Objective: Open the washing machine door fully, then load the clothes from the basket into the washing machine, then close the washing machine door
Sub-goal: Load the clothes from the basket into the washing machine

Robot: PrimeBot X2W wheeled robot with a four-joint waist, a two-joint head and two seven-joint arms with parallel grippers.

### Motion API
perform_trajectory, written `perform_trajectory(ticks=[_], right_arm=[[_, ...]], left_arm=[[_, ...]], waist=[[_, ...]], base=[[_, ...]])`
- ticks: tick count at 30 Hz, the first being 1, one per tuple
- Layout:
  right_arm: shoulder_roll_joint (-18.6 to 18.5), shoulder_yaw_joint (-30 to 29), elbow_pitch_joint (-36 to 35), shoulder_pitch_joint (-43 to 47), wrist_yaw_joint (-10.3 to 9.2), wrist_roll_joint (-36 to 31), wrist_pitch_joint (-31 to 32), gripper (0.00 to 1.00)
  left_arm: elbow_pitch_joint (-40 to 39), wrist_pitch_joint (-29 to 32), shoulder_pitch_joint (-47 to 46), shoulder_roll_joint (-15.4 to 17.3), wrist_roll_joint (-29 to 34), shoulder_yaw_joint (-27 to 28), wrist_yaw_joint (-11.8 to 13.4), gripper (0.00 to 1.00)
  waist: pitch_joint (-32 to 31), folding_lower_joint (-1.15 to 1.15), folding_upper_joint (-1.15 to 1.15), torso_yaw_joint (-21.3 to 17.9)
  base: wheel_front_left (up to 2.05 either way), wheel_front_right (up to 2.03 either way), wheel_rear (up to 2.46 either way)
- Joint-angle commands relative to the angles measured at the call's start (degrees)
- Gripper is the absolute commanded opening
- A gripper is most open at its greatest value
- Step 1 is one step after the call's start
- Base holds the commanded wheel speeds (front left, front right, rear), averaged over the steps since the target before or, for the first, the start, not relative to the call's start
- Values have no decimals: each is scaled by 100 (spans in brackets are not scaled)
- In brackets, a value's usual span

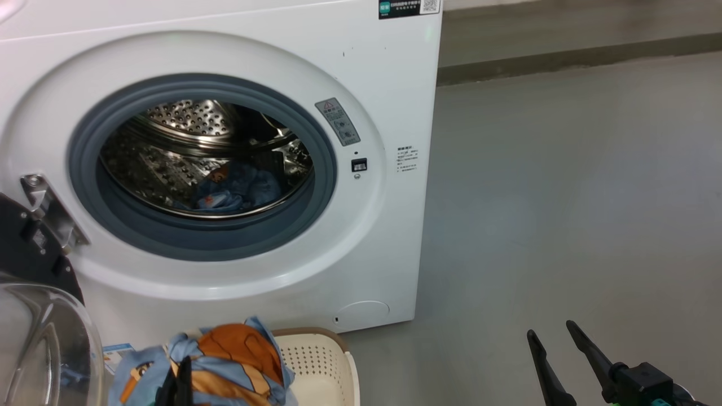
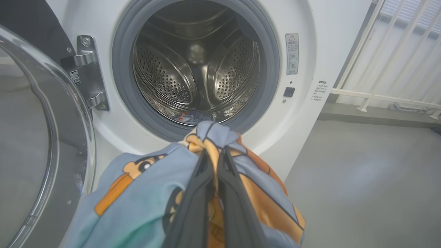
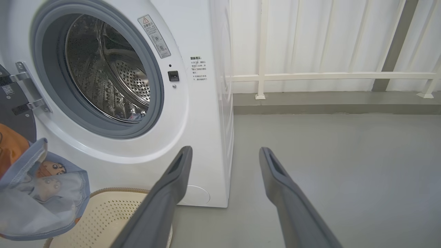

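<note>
Loading step in hand: left gripper [image 2: 215, 151] clamped on the light blue garment with orange cartoon print [image 2: 137, 193], held above the cream perforated plastic basket [image 1: 318, 358], low before the white front-loading washing machine [image 1: 383, 84]. Round glass-centred door [image 2: 34, 137] stands open. Right gripper [image 3: 225, 151] idle, fingers apart. Next, judged: lift the bundle over the grey rubber gasket [image 2: 120, 86], then release inside.

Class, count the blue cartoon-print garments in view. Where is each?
2. One garment lies in the drum; the other garment hangs pinched in the left gripper above the basket. More may be hidden beneath it.
</note>
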Motion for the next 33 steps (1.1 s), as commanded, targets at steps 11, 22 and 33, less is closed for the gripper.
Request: perform_trajectory(ticks=[11,22,33], right_arm=[[200,171,-146,-168,9,-137,-27,100],[391,224,-248,-396,9,-219,-27,100],[435,588,-405,-625,9,65,-27,100]], left_arm=[[253,-88,-1354,-64,-46,503,-92,0],[909,-192,-2970,-221,-85,1601,-62,0],[2084,-197,-4322,-497,639,2941,-578,0]], waist=[[417,0,0,-444],[1105,0,0,-1232],[2083,0,0,-2047]], base=[[0,0,0],[0,0,0],[0,0,0]])
